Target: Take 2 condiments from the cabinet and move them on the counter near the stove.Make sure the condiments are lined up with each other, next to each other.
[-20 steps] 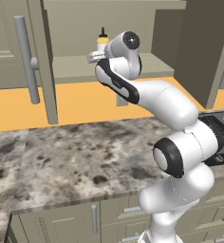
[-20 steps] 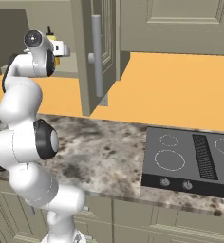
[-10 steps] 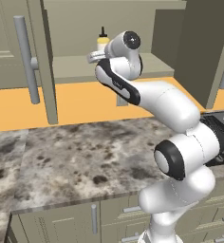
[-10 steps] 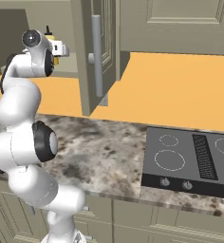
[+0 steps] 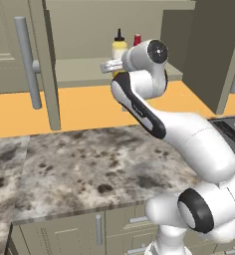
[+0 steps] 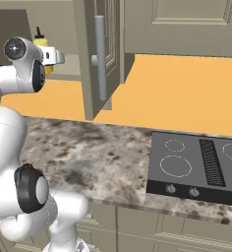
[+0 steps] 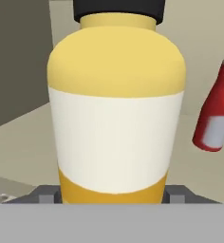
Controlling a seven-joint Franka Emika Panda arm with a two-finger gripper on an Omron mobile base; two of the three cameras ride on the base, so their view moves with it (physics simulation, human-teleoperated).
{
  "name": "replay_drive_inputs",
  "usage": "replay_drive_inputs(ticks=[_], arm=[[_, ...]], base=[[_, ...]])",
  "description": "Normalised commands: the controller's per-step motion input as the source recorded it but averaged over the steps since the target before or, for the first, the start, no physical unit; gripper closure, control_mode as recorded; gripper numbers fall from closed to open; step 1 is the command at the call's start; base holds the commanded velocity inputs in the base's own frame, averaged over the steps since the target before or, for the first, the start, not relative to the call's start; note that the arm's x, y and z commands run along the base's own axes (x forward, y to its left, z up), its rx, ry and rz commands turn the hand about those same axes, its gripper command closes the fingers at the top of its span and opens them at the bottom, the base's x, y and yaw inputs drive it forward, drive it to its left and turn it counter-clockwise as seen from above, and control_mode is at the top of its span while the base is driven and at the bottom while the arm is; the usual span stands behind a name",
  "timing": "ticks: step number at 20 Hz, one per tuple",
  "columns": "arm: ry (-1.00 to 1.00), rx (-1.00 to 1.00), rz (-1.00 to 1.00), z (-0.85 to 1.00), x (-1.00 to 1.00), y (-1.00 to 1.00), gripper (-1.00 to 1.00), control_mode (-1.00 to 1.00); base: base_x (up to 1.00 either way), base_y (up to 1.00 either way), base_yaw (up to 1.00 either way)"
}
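Lifted off the cabinet (image 5: pixel 104 74) shelf, the yellow bottle (image 7: pixel 116 109) is clamped between the gripper (image 7: pixel 111 198) fingers at its base. The red bottle (image 7: pixel 217 111) is seen just beside it, deeper in the cabinet.

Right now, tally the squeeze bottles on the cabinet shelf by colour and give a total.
Yellow bottle: 0, held between the gripper fingers
Red bottle: 1, apart, beside it
Total: 1 on the cabinet shelf
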Motion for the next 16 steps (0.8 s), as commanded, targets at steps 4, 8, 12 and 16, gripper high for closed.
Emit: replay_drive_inputs(ticks=[4, 8, 12, 16], arm=[[0.01, 0.00, 0.00, 0.14, -1.00, -0.47, 1.00, -1.00], [0.03, -0.02, 0.01, 0.00, -1.00, -0.37, 1.00, -1.00], [0.00, -0.06, 0.06, -0.13, -1.00, -0.56, 1.00, -1.00], [0.00, -0.10, 0.07, -0.31, -1.00, -0.57, 1.00, -1.00]], base=[[0.00, 0.00, 0.00], [0.00, 0.00, 0.00], [0.00, 0.00, 0.00], [0.00, 0.00, 0.00]])
